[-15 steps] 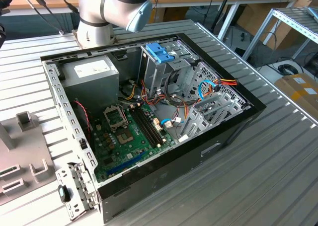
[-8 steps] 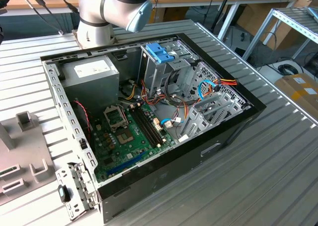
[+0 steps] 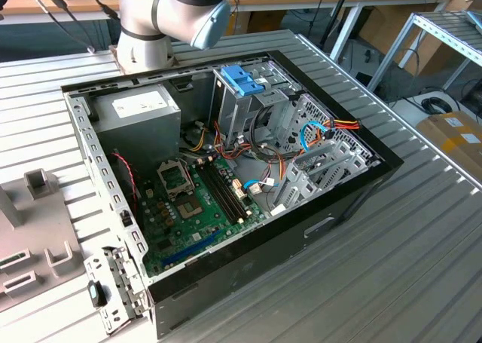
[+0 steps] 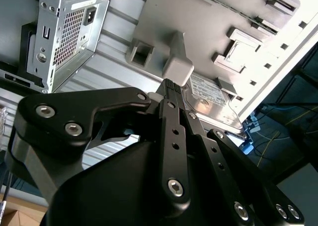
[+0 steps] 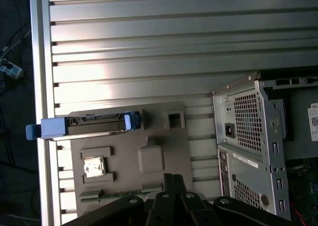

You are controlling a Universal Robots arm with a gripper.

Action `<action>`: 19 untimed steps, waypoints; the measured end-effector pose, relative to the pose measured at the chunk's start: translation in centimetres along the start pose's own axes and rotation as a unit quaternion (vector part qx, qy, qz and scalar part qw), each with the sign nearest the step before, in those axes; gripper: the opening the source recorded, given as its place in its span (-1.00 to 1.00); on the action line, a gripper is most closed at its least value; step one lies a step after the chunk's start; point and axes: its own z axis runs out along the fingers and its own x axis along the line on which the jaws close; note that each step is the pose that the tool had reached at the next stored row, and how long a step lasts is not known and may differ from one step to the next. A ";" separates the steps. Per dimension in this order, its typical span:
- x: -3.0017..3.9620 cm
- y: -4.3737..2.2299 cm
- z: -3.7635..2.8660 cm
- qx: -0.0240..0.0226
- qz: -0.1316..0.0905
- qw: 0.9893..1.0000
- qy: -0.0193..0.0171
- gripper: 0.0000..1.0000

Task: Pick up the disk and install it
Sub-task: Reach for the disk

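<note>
Your disk (image 5: 84,126) stands on its long edge in a slot of the grey fixture plate (image 5: 164,136), on the slatted table (image 5: 149,47) beside the open computer case (image 5: 248,141); the blue carrier frame runs around it, and one blue end reaches out to the table's edge; in the second wrist view its silver face and white label (image 4: 206,89) show just beyond the gripper's links.

The gripper (image 5: 172,178) hangs over the same plate, near the disk but apart from it; I judge its tips to be drawn together with nothing between them, so it carries nothing yet.

Read the first wrist view as a look from above, and set the case at three o'clock from the gripper; the disk then lies toward ten o'clock, on the far side of the plate from the case; its long axis runs along the nine-to-three line, parallel with the table's slats.

In the exterior view the fixture plate sits at about eight o'clock from the case; the arm (image 3: 173,11) rises at twelve; inside the case the drive cage with its blue handle (image 3: 242,79) stands next to the power supply (image 3: 139,113).
</note>
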 end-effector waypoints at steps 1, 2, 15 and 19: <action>0.05 0.00 0.00 0.000 0.000 1.000 0.000 -0.79; 0.09 -0.01 0.00 0.000 0.000 1.000 0.000 -0.79; 1.00 -0.08 -0.02 0.000 0.000 1.000 0.000 -0.79; 1.25 -0.09 -0.02 0.000 0.000 1.000 0.000 -0.79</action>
